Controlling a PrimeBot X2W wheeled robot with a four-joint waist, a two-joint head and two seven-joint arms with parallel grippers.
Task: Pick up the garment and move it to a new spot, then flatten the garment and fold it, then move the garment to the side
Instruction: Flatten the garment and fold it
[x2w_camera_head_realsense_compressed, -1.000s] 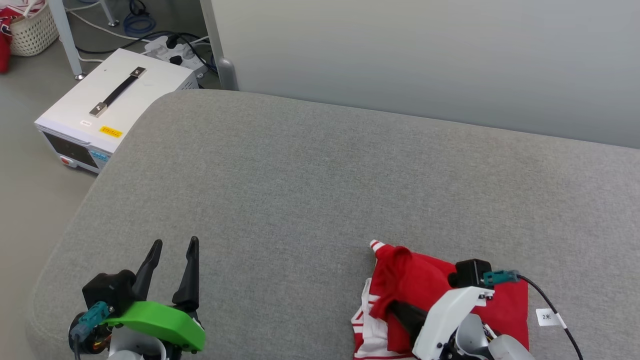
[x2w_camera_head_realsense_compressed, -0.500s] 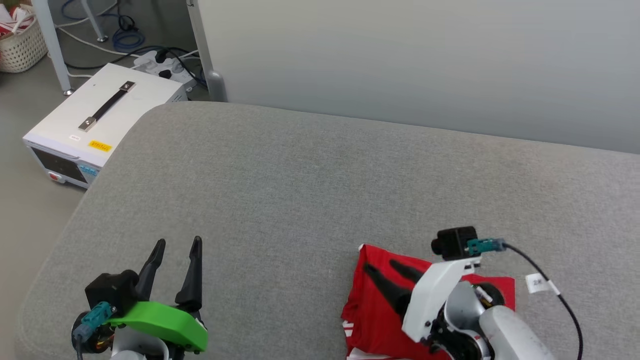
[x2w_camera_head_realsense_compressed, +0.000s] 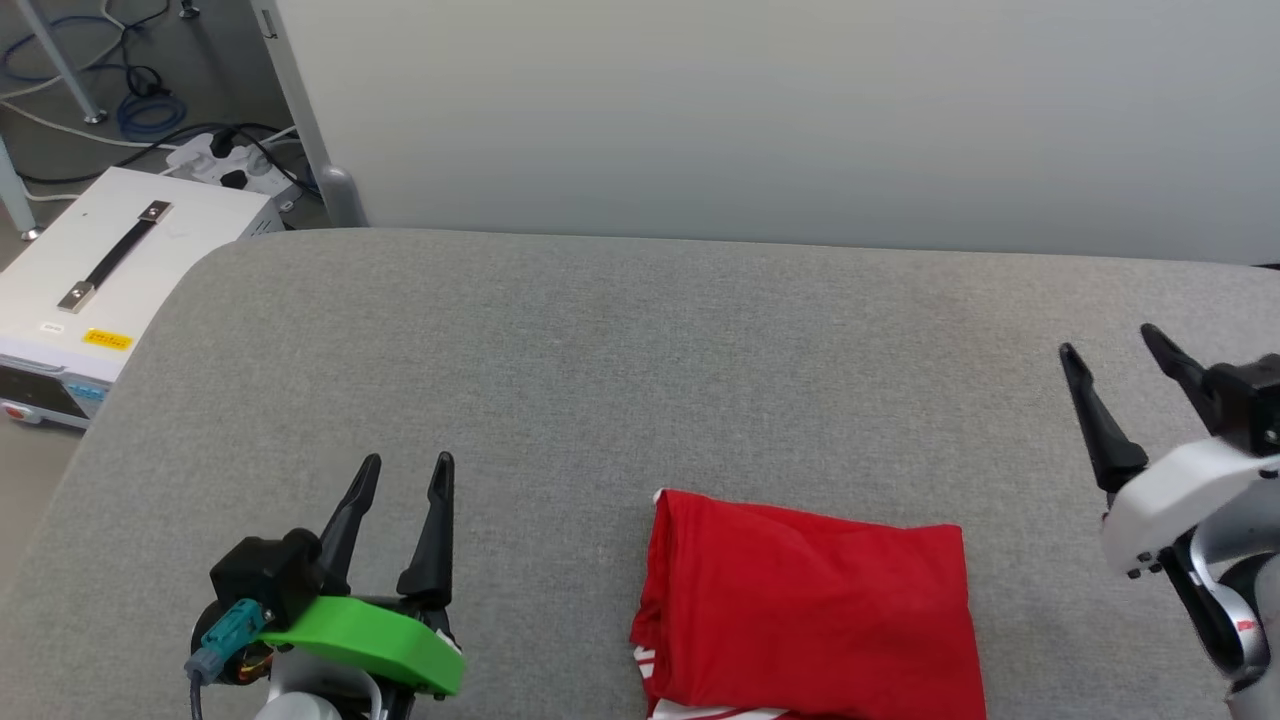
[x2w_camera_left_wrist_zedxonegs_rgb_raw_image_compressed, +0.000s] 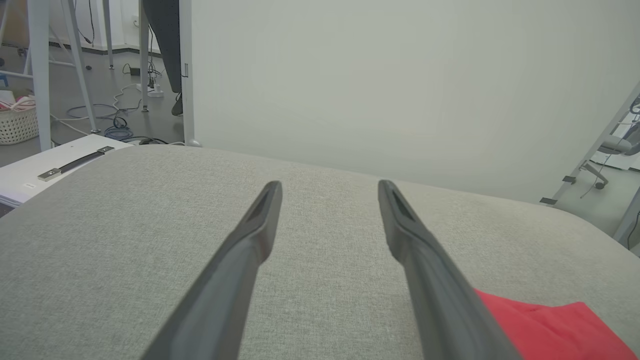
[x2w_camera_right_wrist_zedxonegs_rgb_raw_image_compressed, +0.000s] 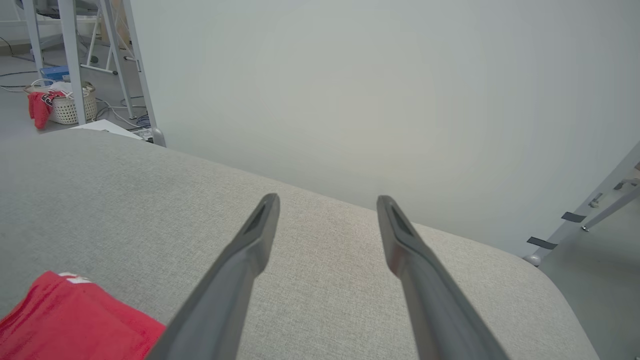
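Observation:
The red garment (x2w_camera_head_realsense_compressed: 810, 600) lies folded into a flat rectangle on the grey cushion (x2w_camera_head_realsense_compressed: 600, 380), near its front edge, with a strip of white striped trim at its lower left. My left gripper (x2w_camera_head_realsense_compressed: 405, 468) is open at the lower left, well apart from the garment. At the right edge my right gripper (x2w_camera_head_realsense_compressed: 1110, 342) stands open and empty, lifted off to the garment's right. A red corner of the garment (x2w_camera_left_wrist_zedxonegs_rgb_raw_image_compressed: 545, 325) lies beside the right finger in the left wrist view, and another corner of the garment (x2w_camera_right_wrist_zedxonegs_rgb_raw_image_compressed: 75, 320) sits at the lower left of the right wrist view.
A white equipment box (x2w_camera_head_realsense_compressed: 90, 280) with a black handle sits on the floor left of the cushion. Cables and a power strip (x2w_camera_head_realsense_compressed: 215, 155) lie behind it. A pale partition wall (x2w_camera_head_realsense_compressed: 750, 110) runs along the cushion's far edge. A basket (x2w_camera_right_wrist_zedxonegs_rgb_raw_image_compressed: 70, 105) stands far off on the floor.
My right gripper let go of the garment, opened, and moved up and off to the right. The garment now lies flat and folded. The head camera has turned right.

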